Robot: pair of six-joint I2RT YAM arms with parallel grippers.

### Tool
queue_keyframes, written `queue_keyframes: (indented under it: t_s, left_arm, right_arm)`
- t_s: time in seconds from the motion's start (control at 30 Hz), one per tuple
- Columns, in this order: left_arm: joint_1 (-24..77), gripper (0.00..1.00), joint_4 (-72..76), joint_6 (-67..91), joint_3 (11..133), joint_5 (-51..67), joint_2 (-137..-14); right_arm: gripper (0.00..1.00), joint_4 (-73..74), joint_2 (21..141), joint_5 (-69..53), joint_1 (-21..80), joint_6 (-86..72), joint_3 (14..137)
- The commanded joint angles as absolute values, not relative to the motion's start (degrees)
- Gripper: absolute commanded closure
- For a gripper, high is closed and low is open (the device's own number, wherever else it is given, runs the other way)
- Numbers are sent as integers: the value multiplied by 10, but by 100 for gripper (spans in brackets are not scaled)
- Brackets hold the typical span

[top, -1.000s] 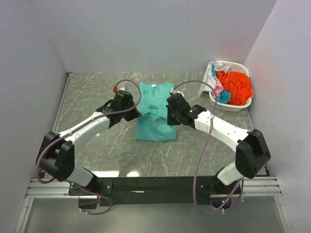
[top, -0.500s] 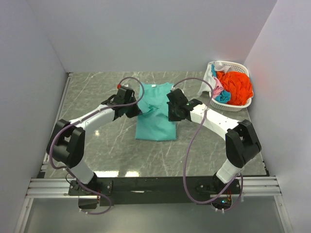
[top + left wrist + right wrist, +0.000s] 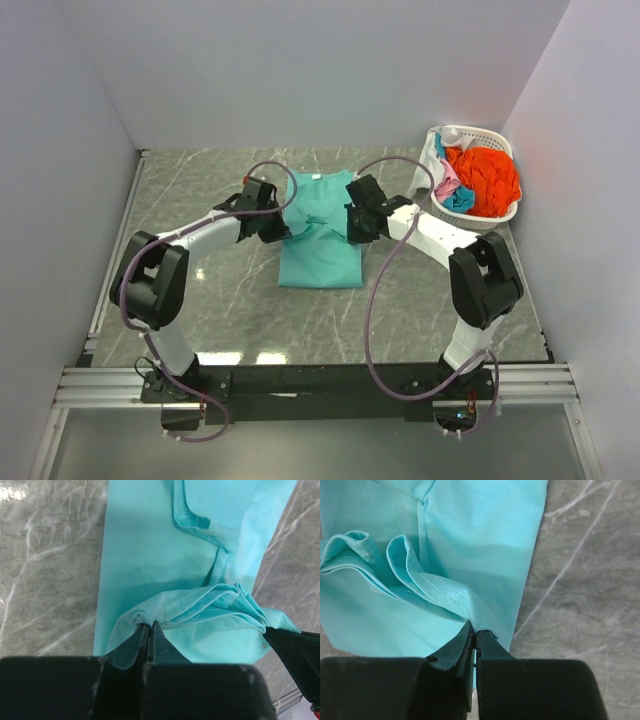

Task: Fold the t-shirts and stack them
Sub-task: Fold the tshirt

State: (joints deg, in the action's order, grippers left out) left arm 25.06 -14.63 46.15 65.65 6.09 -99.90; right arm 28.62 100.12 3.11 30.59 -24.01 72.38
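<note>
A teal-green t-shirt (image 3: 320,255) lies lengthwise in the middle of the table, folded into a narrow strip, collar at the far end. My left gripper (image 3: 283,232) is shut on its left edge (image 3: 142,616). My right gripper (image 3: 350,232) is shut on its right edge (image 3: 480,625). Between the two grips the lifted hem bunches in folds (image 3: 215,605) above the flat cloth. More t-shirts, orange-red (image 3: 485,175), pink (image 3: 450,182) and blue (image 3: 460,200), are heaped in the basket at the far right.
The white latticed basket (image 3: 440,206) stands at the table's far right corner against the wall. Grey marbled tabletop (image 3: 200,290) shows on both sides of the teal shirt. White walls close in the left, back and right.
Both grippers have carried the shirt's near hem toward the far end, away from the arm bases. The arms stretched out further and the bunched fold moved up over the shirt's middle.
</note>
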Motion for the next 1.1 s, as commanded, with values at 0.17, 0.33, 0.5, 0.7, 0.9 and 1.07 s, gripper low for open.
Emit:
queue_keyframes:
  t_s: [0.17, 0.33, 0.5, 0.7, 0.9, 1.07]
  left_arm:
    - [240, 94, -121, 448, 688, 78, -1020]
    - [239, 68, -130, 436, 699, 69, -1024]
    - [239, 33, -127, 432, 694, 69, -995]
    - [239, 1, -123, 444, 647, 73, -931]
    - [239, 1, -108, 471, 549, 76, -843]
    - [240, 1, -104, 490, 465, 83, -785]
  right_arm:
    - [100, 254, 1048, 3, 288, -221, 766]
    - [84, 264, 1056, 13, 284, -224, 783]
    - [45, 279, 1035, 12, 284, -226, 797]
    - [30, 266, 966, 3, 286, -234, 743]
    - [27, 245, 908, -22, 289, -248, 668]
    - [27, 227, 860, -61, 292, -266, 594]
